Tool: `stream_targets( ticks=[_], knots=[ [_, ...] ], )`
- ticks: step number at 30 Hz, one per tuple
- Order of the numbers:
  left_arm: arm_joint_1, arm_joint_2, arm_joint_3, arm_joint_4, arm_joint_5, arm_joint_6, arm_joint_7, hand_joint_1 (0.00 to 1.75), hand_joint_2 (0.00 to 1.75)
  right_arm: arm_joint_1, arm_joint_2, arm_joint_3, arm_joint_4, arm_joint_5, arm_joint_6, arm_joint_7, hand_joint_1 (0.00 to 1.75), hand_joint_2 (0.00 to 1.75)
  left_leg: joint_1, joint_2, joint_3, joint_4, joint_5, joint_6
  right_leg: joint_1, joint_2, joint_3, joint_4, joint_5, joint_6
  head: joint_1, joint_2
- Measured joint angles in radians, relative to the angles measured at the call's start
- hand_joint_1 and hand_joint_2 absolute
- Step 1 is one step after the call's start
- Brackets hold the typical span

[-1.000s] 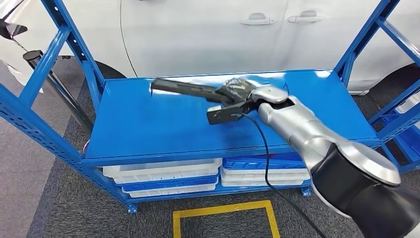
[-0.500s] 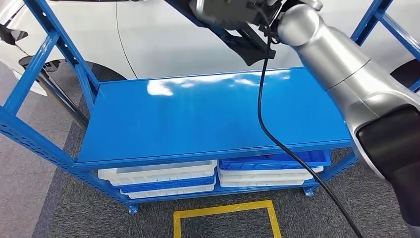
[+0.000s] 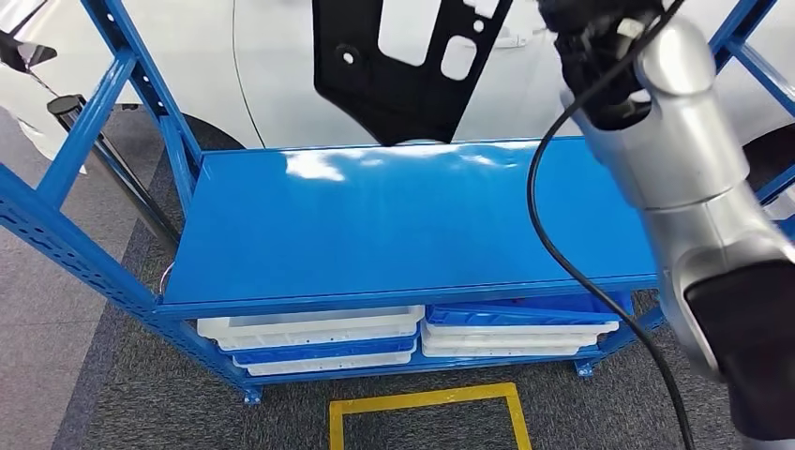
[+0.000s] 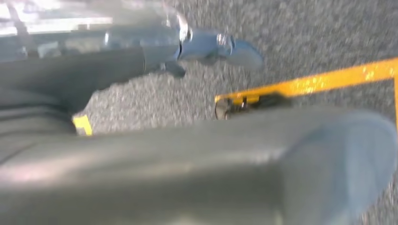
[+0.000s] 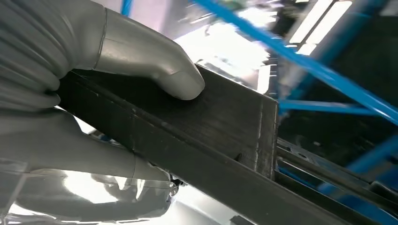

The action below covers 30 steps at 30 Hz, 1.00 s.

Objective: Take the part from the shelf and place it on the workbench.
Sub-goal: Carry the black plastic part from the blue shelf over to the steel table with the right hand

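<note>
One right hand (image 5: 94, 93) clamped on black part (image 3: 403, 66), grip plain at the wrist.

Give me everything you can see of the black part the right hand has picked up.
The black part is a flat, matte, plastic-looking panel with several cut-out windows and a small round hole. It hangs upright in the air above the blue shelf, its lower corner just over the back edge, its top out of frame. The right hand grips one thick edge, thumb pressed on its face. Nothing else visibly touches it.
</note>
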State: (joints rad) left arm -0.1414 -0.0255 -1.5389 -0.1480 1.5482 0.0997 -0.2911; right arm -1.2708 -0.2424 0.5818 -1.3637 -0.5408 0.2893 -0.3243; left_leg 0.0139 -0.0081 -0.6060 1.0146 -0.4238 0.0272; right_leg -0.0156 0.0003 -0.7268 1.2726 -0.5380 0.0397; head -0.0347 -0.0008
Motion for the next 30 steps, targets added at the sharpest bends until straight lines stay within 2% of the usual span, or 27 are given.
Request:
stream_targets(
  ticks=[2,3,4,7,9,10,12,13,14,15,16,17,19,20,23,24,25,26,28,29,30],
  knots=[
    [0.001,-0.001,0.000,0.000,0.000,0.007,-0.001,0.00,0.00,0.100,-0.001,-0.025,-0.058,-0.040,-0.001,-0.048,1.75,1.75,0.000,-0.002,0.003,0.002,-0.003,-0.004,-0.001,0.000,0.059,-0.131,0.068,-0.004,0.000,0.000],
    [0.001,-0.001,0.000,0.000,-0.001,0.009,-0.001,0.00,0.00,0.152,0.000,-0.034,-0.086,-0.052,-0.001,-0.077,1.75,1.75,-0.002,-0.003,0.003,0.005,-0.006,-0.007,0.001,0.000,0.088,-0.194,0.092,-0.008,0.000,0.000],
    [0.001,-0.002,0.000,0.000,-0.001,0.011,-0.001,0.00,0.00,0.202,0.003,-0.040,-0.113,-0.058,-0.002,-0.104,1.75,1.75,-0.003,-0.003,0.002,0.006,-0.007,-0.012,0.004,0.000,0.106,-0.233,0.103,-0.013,0.000,0.000],
    [0.003,-0.002,0.000,0.000,-0.004,0.016,-0.001,0.00,0.00,0.332,0.016,-0.044,-0.175,-0.077,0.000,-0.145,1.72,1.75,-0.005,-0.004,0.003,0.005,-0.011,-0.027,0.007,0.002,0.114,-0.253,0.105,-0.029,0.000,0.000],
    [0.004,-0.002,0.000,0.000,-0.004,0.022,-0.005,0.00,0.00,0.404,0.041,-0.042,-0.207,-0.089,0.004,-0.151,1.71,1.75,-0.004,-0.002,-0.004,0.027,-0.031,-0.037,0.003,0.001,0.118,-0.259,0.108,-0.042,0.000,0.000],
    [0.003,-0.002,0.000,0.000,-0.004,0.024,-0.008,0.00,0.00,0.441,0.061,-0.039,-0.224,-0.088,0.004,-0.155,1.71,1.75,-0.003,-0.001,-0.020,0.066,-0.056,-0.041,0.002,0.001,0.121,-0.262,0.109,-0.048,0.000,0.000],
    [0.003,-0.002,0.000,0.000,-0.004,0.026,-0.012,0.00,0.00,0.510,0.106,-0.027,-0.257,-0.080,-0.002,-0.161,1.69,1.75,-0.002,0.000,-0.079,0.194,-0.120,-0.048,0.003,0.000,0.122,-0.262,0.107,-0.055,0.000,0.000],
    [0.004,-0.002,0.000,0.000,-0.004,0.026,-0.013,0.00,0.00,0.540,0.125,-0.019,-0.271,-0.075,-0.007,-0.161,1.66,1.75,-0.002,0.000,-0.109,0.255,-0.142,-0.050,0.005,0.000,0.122,-0.262,0.106,-0.057,0.000,0.000],
    [0.005,-0.002,0.000,0.000,-0.004,0.026,-0.014,0.00,0.44,0.563,0.139,-0.012,-0.284,-0.071,-0.012,-0.160,1.62,1.75,-0.002,0.000,-0.125,0.285,-0.145,-0.050,0.006,0.000,0.122,-0.261,0.104,-0.058,0.000,0.000],
    [0.006,-0.002,0.000,0.000,-0.004,0.026,-0.015,0.00,0.87,0.581,0.150,-0.007,-0.295,-0.069,-0.016,-0.157,1.57,1.75,-0.002,0.001,-0.123,0.276,-0.128,-0.049,0.007,0.000,0.123,-0.260,0.103,-0.058,0.000,0.000],
    [0.006,-0.002,0.000,0.000,-0.005,0.026,-0.016,0.00,1.31,0.596,0.160,-0.004,-0.306,-0.067,-0.021,-0.154,1.53,1.75,-0.002,0.001,-0.102,0.230,-0.096,-0.046,0.008,0.000,0.125,-0.259,0.101,-0.058,0.000,0.000],
    [0.006,-0.002,0.000,0.000,-0.008,0.027,-0.018,0.00,1.75,0.610,0.171,-0.002,-0.318,-0.062,-0.025,-0.150,1.51,1.75,-0.002,0.001,-0.067,0.158,-0.058,-0.041,0.009,0.000,0.127,-0.258,0.099,-0.057,0.000,0.000],
    [0.002,-0.001,-0.001,0.000,-0.021,0.035,-0.021,0.00,1.75,0.647,0.195,-0.002,-0.344,-0.032,-0.035,-0.145,1.50,1.75,-0.007,0.001,-0.006,0.038,-0.016,-0.031,0.013,0.001,0.129,-0.256,0.096,-0.052,0.000,0.000],
    [0.000,-0.001,-0.001,0.000,-0.027,0.040,-0.022,0.00,1.75,0.670,0.206,-0.001,-0.356,-0.011,-0.038,-0.143,1.49,1.75,-0.009,0.000,0.007,0.011,-0.012,-0.028,0.014,0.001,0.129,-0.256,0.095,-0.047,0.000,0.000],
    [-0.003,-0.002,-0.002,0.000,-0.032,0.044,-0.027,0.00,1.75,0.728,0.229,0.002,-0.385,0.028,-0.042,-0.140,1.47,1.75,-0.009,-0.001,0.012,-0.004,-0.011,-0.017,0.013,0.000,0.130,-0.256,0.092,-0.032,0.000,0.000],
    [-0.004,-0.002,-0.002,0.000,-0.033,0.043,-0.027,0.00,1.75,0.738,0.233,0.002,-0.392,0.032,-0.041,-0.140,1.48,1.75,-0.007,0.000,0.014,-0.008,-0.008,-0.011,0.013,0.000,0.125,-0.243,0.081,-0.027,0.000,0.000],
    [-0.006,-0.002,-0.002,0.000,-0.034,0.043,-0.027,0.00,1.75,0.745,0.236,0.002,-0.400,0.037,-0.039,-0.140,1.48,1.75,-0.004,0.001,0.016,-0.013,-0.005,-0.006,0.012,0.000,0.111,-0.211,0.059,-0.023,0.000,0.000],
    [-0.007,-0.002,-0.002,0.000,-0.035,0.041,-0.026,0.00,1.75,0.754,0.239,0.002,-0.406,0.043,-0.036,-0.138,1.48,1.75,-0.004,0.002,0.017,-0.014,-0.004,-0.003,0.010,0.001,0.087,-0.155,0.027,-0.019,0.000,0.000],
    [-0.008,-0.002,-0.002,0.000,-0.038,0.032,-0.023,0.00,1.75,0.778,0.246,-0.001,-0.412,0.058,-0.026,-0.133,1.48,1.75,-0.004,0.003,0.016,-0.014,-0.004,0.000,0.007,0.000,0.024,-0.018,-0.034,-0.013,0.000,0.000],
    [-0.008,-0.003,-0.002,0.000,-0.038,0.026,-0.022,0.00,1.75,0.794,0.250,-0.002,-0.413,0.065,-0.021,-0.130,1.48,1.75,-0.004,0.003,0.016,-0.014,-0.005,0.001,0.006,0.000,0.003,0.025,-0.044,-0.011,0.000,0.000],
    [-0.008,-0.003,-0.002,0.000,-0.037,0.020,-0.021,0.00,1.75,0.808,0.254,-0.003,-0.413,0.070,-0.018,-0.127,1.48,1.75,-0.003,0.002,0.017,-0.013,-0.005,0.000,0.004,0.000,0.002,0.028,-0.034,-0.010,0.000,0.000]
  ],
)
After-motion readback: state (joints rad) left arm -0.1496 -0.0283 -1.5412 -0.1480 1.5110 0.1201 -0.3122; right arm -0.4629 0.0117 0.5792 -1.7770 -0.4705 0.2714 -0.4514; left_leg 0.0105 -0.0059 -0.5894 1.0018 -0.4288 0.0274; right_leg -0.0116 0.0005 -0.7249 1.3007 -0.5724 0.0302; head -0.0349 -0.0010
